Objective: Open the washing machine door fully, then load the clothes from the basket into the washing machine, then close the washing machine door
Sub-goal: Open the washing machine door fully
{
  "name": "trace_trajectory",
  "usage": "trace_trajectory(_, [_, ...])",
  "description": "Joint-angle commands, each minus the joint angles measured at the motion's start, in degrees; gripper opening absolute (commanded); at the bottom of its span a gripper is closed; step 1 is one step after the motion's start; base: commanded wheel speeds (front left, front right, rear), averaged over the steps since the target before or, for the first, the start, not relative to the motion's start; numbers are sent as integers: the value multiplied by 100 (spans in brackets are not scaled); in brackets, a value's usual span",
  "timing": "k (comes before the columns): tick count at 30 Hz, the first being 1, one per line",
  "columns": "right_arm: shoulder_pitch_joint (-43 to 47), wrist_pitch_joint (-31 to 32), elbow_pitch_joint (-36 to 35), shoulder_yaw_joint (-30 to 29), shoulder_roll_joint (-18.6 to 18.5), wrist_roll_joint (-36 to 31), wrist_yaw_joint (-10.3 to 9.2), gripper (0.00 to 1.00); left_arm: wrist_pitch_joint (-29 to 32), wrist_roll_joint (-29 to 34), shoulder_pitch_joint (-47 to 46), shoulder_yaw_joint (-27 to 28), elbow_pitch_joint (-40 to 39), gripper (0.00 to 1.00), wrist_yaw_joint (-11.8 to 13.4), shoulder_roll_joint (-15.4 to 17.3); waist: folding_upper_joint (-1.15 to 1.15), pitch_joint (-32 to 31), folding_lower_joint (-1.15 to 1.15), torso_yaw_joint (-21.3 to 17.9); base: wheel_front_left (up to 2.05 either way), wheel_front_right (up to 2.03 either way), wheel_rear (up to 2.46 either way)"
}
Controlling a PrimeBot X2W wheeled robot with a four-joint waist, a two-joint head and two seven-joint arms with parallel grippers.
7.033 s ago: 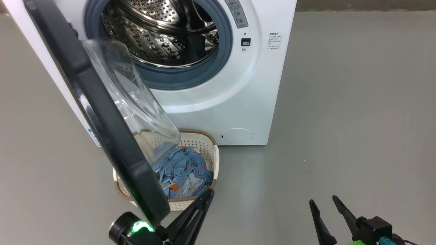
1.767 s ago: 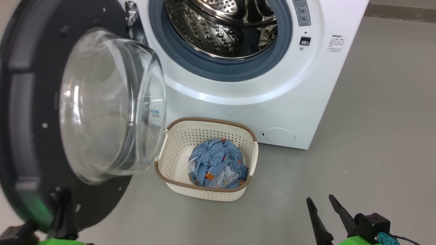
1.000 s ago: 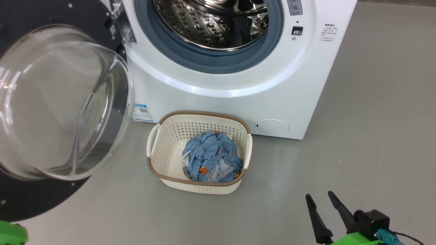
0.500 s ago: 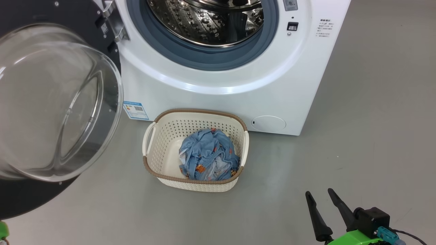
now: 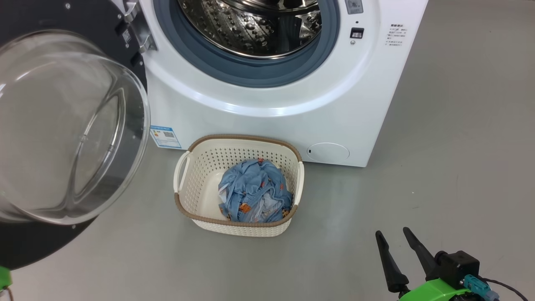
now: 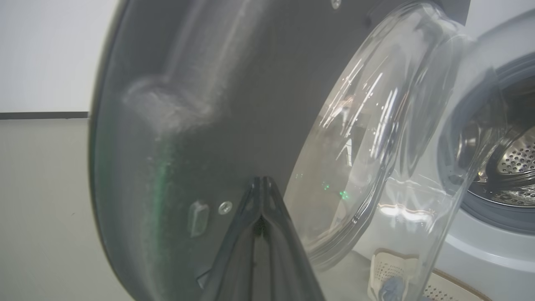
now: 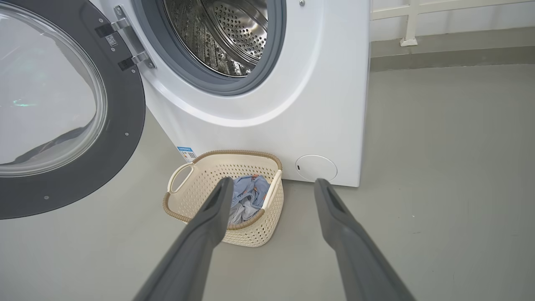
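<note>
Though the frame cuts off its top, the washing machine point(image 5: 267, 121) stands with its drum exposed, and the washing machine door point(image 5: 62, 125) hangs swung wide, its outer edge out of frame. The basket point(image 5: 238, 223) sits just before the machine, the clothes point(image 5: 253, 192) bunched inside. The left gripper point(image 6: 261, 182) is clenched empty near the door's blurred inner face, contact unclear; the right gripper point(image 5: 391, 232) hangs spread, empty.
</note>
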Motion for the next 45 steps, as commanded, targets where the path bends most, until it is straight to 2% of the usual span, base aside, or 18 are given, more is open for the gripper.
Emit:
trace_trajectory(1, [-146, -44, -144, 118, -16, 4, 17, 100, -37, 83, -159, 192, -290, 0, -51, 185, 0, -14, 0, -2, 0, 0, 0])
trace_trajectory(16, [-108, -44, -210, 90, -16, -12, 17, 100, -37, 338, 348, -56, -1337, 0, -195, -571, 0, -69, 0, -85, 0, 0, 0])
trace_trajectory(26, [-39, -44, -230, 60, -16, 56, 17, 100, -37, 418, 793, -490, -2067, 0, -212, -818, 0, -184, 0, -206, 0, 0, 0])
trace_trajectory(27, [-32, -44, -228, 71, -16, 62, 17, 100, -37, 409, 855, -562, -2123, 13, -212, -837, 0, -206, 0, -228, 0, 0, 0])
trace_trajectory(28, [-24, -44, -231, 83, -16, 63, 17, 100, -37, 416, 918, -639, -2199, 85, -212, -845, 0, -223, 0, -251, 0, 0, 0])
trace_trajectory(29, [-18, -44, -246, 79, -16, 75, 17, 100, -37, 412, 980, -691, -2264, 100, -212, -859, 0, -242, 0, -271, 0, 0, 0])
trace_trajectory(38, [110, -44, -389, 45, -16, -11, 17, 100, -37, 399, 1376, -1216, -2569, 100, -213, -840, 0, -388, 0, -455, 0, 0, 0])
trace_trajectory(45, [187, -44, -553, 44, -16, -73, 17, 100, -37, 372, 1562, -1305, -2631, 100, -214, -850, 0, -462, 0, -700, 0, 0, 0])
